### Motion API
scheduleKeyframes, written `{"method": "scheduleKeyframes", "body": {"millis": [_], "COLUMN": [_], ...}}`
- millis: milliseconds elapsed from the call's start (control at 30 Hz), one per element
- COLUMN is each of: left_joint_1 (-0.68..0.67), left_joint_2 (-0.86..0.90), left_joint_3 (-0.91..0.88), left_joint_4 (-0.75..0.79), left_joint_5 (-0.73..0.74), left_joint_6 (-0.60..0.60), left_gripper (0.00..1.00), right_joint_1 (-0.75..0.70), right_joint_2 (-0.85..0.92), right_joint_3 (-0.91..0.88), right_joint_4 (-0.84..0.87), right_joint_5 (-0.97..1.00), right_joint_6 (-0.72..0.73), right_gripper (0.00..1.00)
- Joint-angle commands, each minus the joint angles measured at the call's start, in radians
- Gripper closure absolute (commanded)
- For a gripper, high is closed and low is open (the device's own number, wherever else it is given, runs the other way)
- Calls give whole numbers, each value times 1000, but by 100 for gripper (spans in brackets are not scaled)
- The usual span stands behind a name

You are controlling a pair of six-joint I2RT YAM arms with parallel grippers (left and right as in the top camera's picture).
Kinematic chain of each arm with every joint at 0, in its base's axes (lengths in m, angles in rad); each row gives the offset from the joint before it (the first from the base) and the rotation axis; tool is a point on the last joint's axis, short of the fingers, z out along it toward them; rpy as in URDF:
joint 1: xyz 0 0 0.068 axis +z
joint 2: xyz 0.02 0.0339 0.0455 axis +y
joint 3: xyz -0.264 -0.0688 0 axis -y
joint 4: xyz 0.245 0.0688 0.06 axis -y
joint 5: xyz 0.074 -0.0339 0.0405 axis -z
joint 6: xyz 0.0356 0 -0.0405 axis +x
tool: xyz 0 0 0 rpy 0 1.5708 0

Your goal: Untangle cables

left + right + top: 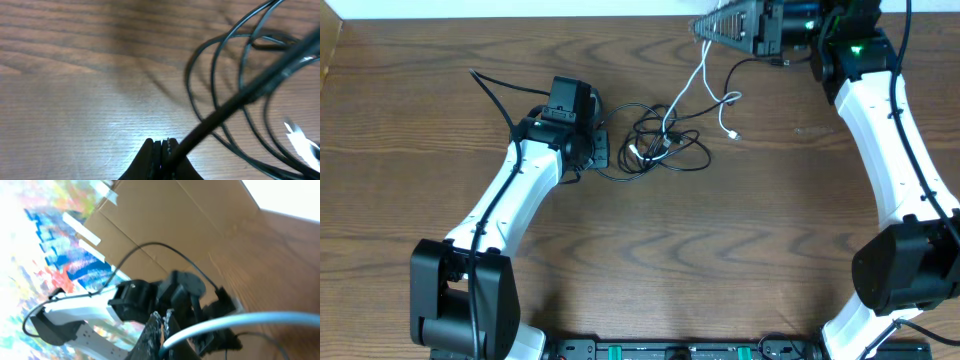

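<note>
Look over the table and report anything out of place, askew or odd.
The black cables lie in a knotted heap in the middle of the table, and the white cable runs out of it, lifted toward the far edge in the right arm's shut jaws. Nothing looks spilled or broken.

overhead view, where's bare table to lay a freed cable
Free: the wide table patch below the tangle, between the left arm and right arm; also between white cable and right arm. Crowded: left gripper through the tangle up to the right gripper.
</note>
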Motion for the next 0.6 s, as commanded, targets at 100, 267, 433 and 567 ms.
{"method": "scheduleKeyframes", "body": {"millis": [100,267,433,567], "left_joint_1": [7,24,66,110], "left_joint_2": [-6,-5,-4,1], "left_joint_3": [0,0,0,0], "left_joint_4": [-21,-27,-43,-59], "left_joint_5": [-82,-83,-84,-84], "left_joint_6": [-13,-13,-13,-13], "left_gripper": [93,93,93,93], "right_joint_1": [-41,-138,-217,-260], "right_joint_2": [0,0,2,2], "right_joint_3": [10,10,10,10], "right_joint_4": [465,679,634,573], "right_joint_5": [-37,-40,-55,-56], "right_joint_6": [591,805,776,720], "right_gripper": [99,99,99,99]}}
